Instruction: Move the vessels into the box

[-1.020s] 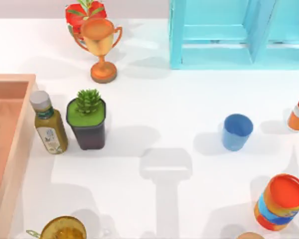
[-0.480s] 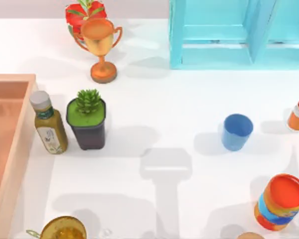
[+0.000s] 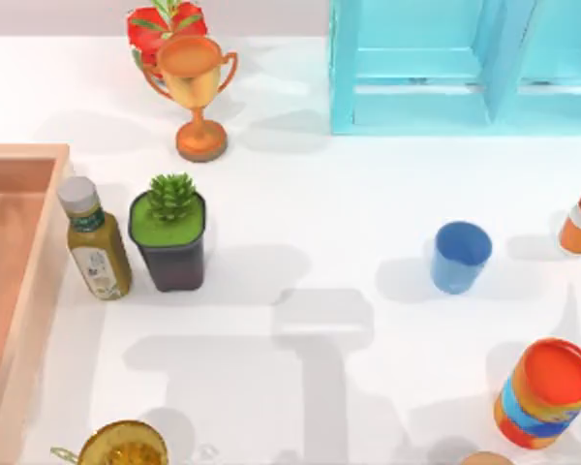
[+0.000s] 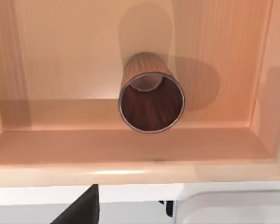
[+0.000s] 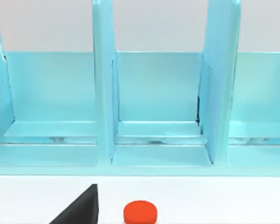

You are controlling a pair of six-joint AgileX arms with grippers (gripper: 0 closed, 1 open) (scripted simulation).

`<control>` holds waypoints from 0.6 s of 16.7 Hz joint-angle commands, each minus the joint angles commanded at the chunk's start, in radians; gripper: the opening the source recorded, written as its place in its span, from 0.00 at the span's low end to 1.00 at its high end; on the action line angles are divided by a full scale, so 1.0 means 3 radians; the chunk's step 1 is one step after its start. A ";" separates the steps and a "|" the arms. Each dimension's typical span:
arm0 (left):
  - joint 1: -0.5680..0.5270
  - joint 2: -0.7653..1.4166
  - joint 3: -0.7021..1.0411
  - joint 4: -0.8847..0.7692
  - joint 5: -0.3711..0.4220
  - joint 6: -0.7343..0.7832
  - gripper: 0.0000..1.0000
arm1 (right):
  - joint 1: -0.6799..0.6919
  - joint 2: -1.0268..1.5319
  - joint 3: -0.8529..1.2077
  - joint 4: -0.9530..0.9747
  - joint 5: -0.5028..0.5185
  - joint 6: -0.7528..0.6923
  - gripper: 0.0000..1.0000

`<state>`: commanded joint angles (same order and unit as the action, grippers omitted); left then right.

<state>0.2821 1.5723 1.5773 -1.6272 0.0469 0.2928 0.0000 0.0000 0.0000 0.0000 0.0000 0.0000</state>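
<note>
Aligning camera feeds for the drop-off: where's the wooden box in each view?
Top view: the wooden box sits at the table's left edge, beside the olive-green bottle.
Left wrist view: the box's wall spans the picture, with the dark brown cup inside it.
Right wrist view: this camera faces the turquoise shelf unit.
Shared landmark: that shelf unit, at the top view's upper right.
</note>
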 joint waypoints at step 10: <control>-0.2655 0.2438 0.2899 -0.0062 -0.0583 -0.2640 1.00 | 0.0000 0.0000 0.0000 0.0000 0.0000 0.0000 1.00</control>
<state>-0.5144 2.3037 2.4469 -1.6459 -0.1281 -0.4992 0.0000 0.0000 0.0000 0.0000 0.0000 0.0000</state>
